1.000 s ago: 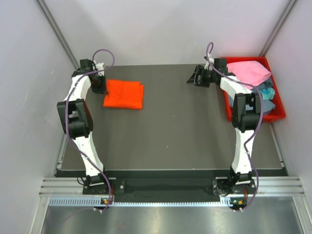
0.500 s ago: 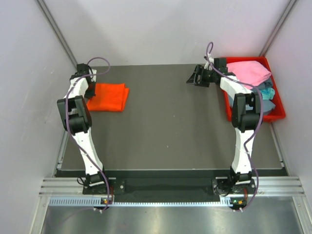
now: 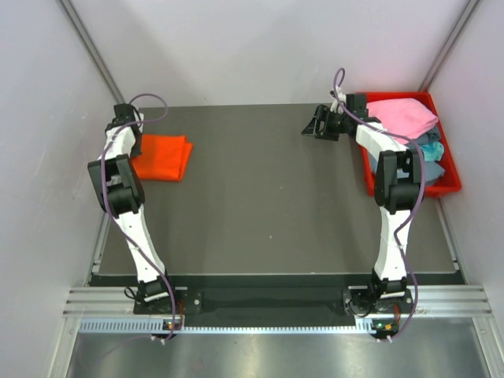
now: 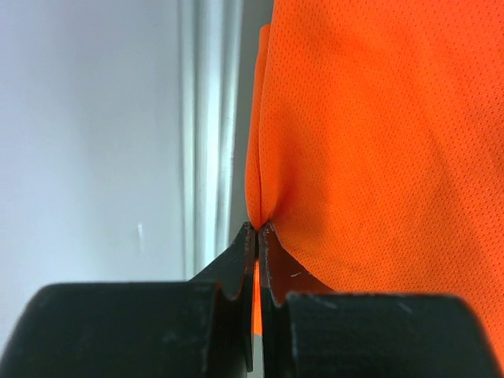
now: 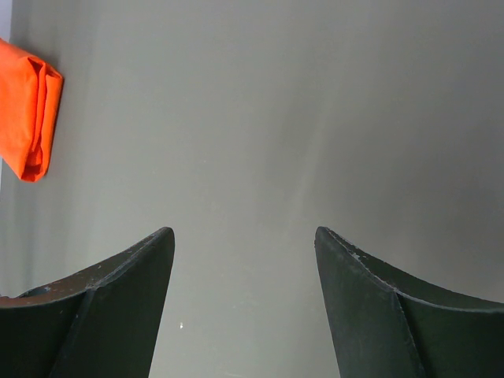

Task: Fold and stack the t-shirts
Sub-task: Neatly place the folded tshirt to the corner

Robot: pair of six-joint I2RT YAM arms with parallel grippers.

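Showing one orange t-shirt [image 3: 163,156], one red bin [image 3: 446,189]

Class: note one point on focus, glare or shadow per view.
Top external: even light, little shadow under the folded bright orange cloth t-shirt. Left wrist: its mesh weave sharp, left gripper silhouetted. Right wrist: faint sheen across the grey table.

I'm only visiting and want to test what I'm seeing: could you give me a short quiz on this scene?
1. True or false: the left gripper is shut on the orange shirt.
2. Which shirt lies on top in the bin? A pink, B white, C black.
3. Fill in: the right gripper is ___ and holds nothing.
Key: 1 true; 2 A, the pink shirt; 3 open.
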